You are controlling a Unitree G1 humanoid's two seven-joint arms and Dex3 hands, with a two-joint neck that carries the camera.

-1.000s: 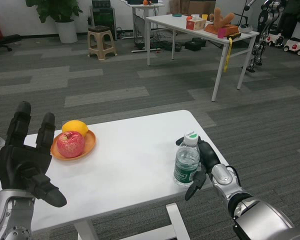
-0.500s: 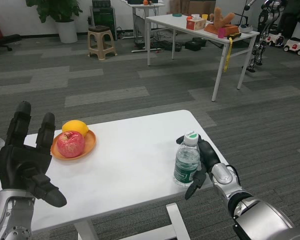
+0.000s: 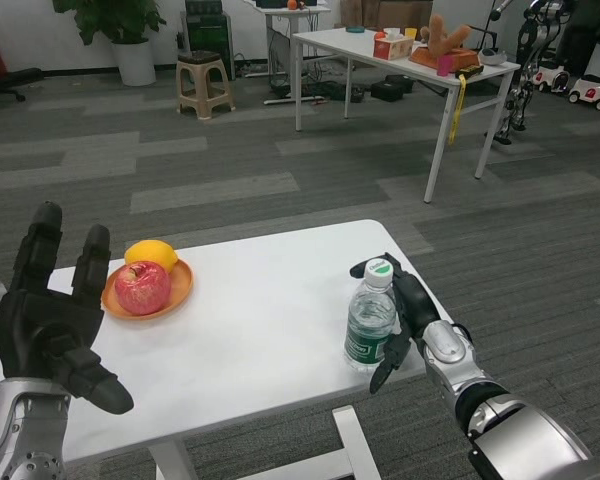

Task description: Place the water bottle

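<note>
1. I have the water bottle (image 3: pixel 370 322) standing upright on the white bench (image 3: pixel 260 320), near the right edge and toward the near side. Its white cap with the green spot is on top.

2. My right robot hand (image 3: pixel 398 318) is wrapped around the bottle from the right side. One black finger curls round behind the neck and another one reaches down by the base. I think it holds the bottle that way so it will not tip over.

3. I cannot tell if the bottom of the bottle is fully on the bench or a tiny bit above it. It looks like it is touching.

4. My left robot hand (image 3: pixel 52 325) is up at the near left, fingers spread wide, holding nothing. I keep it there so it stays out of the way.

5. Just past it sits an orange plate (image 3: pixel 176 291) with a red apple (image 3: pixel 142 288) and a yellow lemon (image 3: pixel 150 254) touching each other. The bottle is well apart from them, so nothing gets bumped.

6. I think the next job is to let go gently, so the bottle stays up.
</note>
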